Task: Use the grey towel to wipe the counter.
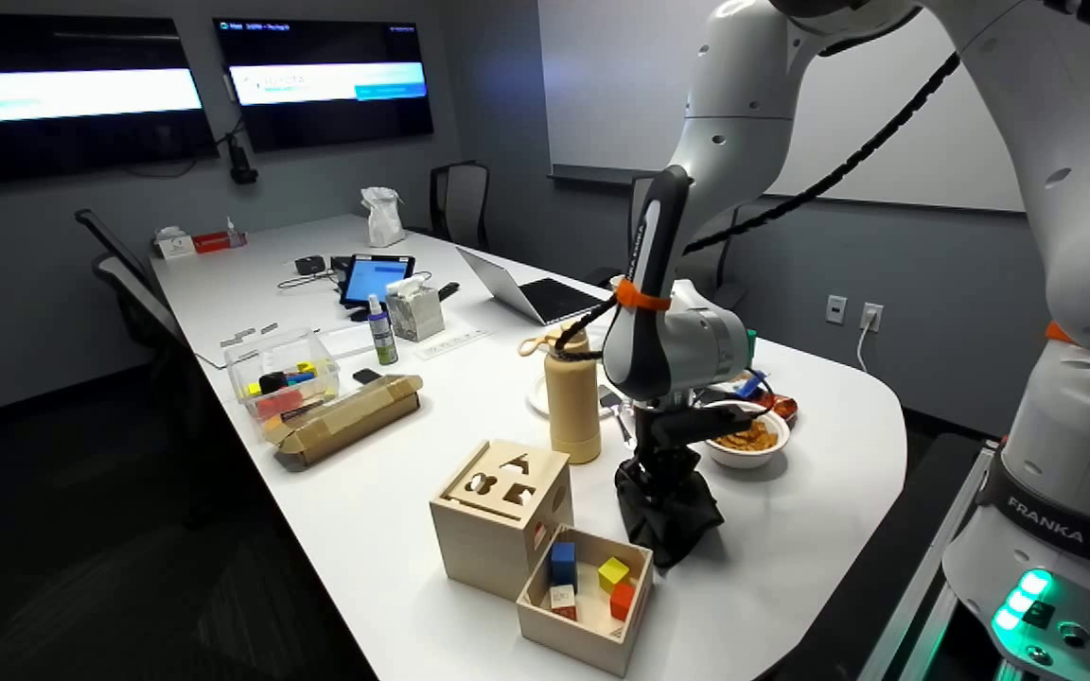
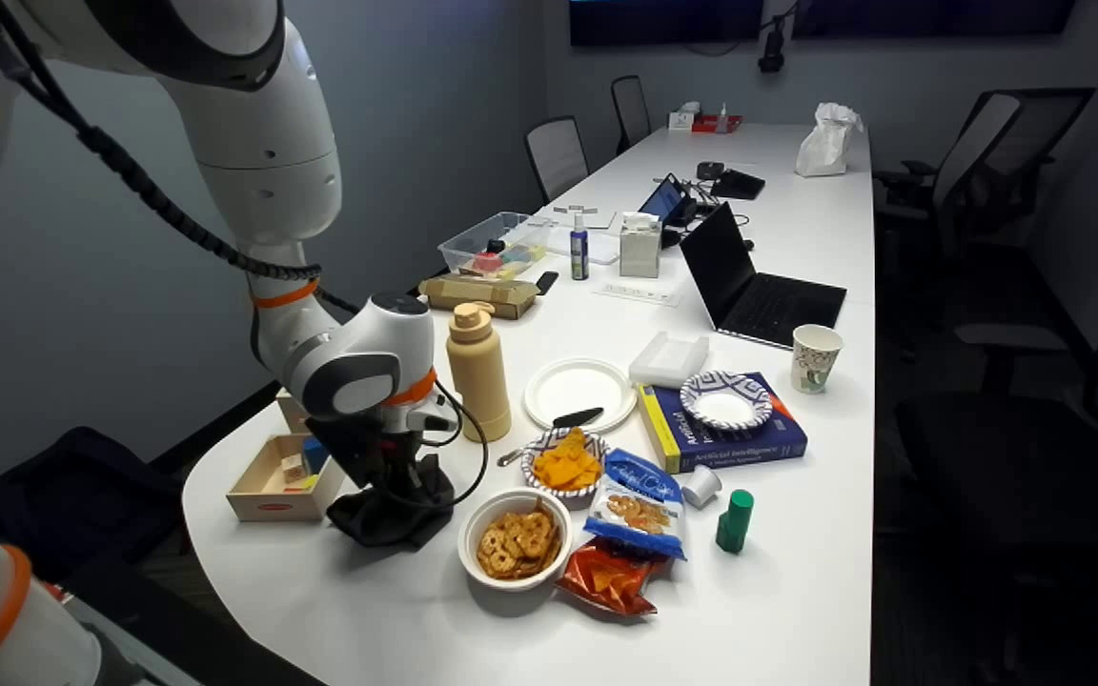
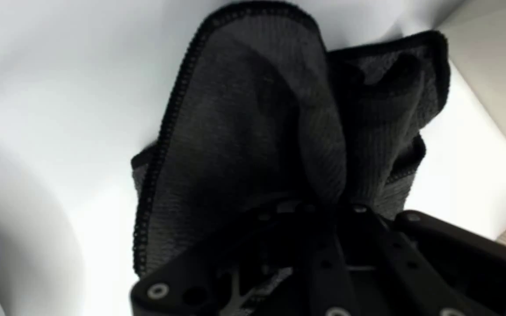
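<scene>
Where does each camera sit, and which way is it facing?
Exterior view: raised at the near end of the counter, nearer the wooden box, facing the wall screens; the robot arm shows at picture right.
Exterior view: raised at that same end, nearer the red snack bag, also facing the wall screens; the robot arm shows at picture left.
Wrist view: on the wrist, facing down at the grey towel; of the robot, only the gripper shows.
Shared: both exterior views show the tan bottle.

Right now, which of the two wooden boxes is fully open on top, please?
The low wooden box with coloured blocks inside; the taller shape-sorter box beside it has a top with cut-out holes.
</scene>
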Tool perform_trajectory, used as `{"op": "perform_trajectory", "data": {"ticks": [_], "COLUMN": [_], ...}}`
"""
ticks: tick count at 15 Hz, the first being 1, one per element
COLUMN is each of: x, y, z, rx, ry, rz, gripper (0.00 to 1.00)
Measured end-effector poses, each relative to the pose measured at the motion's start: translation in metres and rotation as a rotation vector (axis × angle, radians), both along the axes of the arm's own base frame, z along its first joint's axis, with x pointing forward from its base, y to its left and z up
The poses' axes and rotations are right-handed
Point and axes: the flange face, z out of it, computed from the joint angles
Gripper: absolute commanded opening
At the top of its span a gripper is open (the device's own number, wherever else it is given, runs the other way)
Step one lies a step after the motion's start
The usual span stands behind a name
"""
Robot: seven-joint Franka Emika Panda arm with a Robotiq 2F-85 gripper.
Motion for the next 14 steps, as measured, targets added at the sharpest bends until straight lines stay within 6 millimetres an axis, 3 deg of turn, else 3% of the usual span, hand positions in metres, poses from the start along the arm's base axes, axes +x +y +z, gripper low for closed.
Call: {"op": "perform_trajectory", "data": {"ticks": [8,11,14], "x": [0.08,0.097,0.101], "y": [0.027,0.044,0.054], "z": [0.03,0.035,0.032], "rx": [-0.038,-0.037,-0.032], "ry": [-0.112,-0.112,-0.079], "rz": [0.173,0.24,0.282], "gripper": [0.02,0.02,0.02]}}
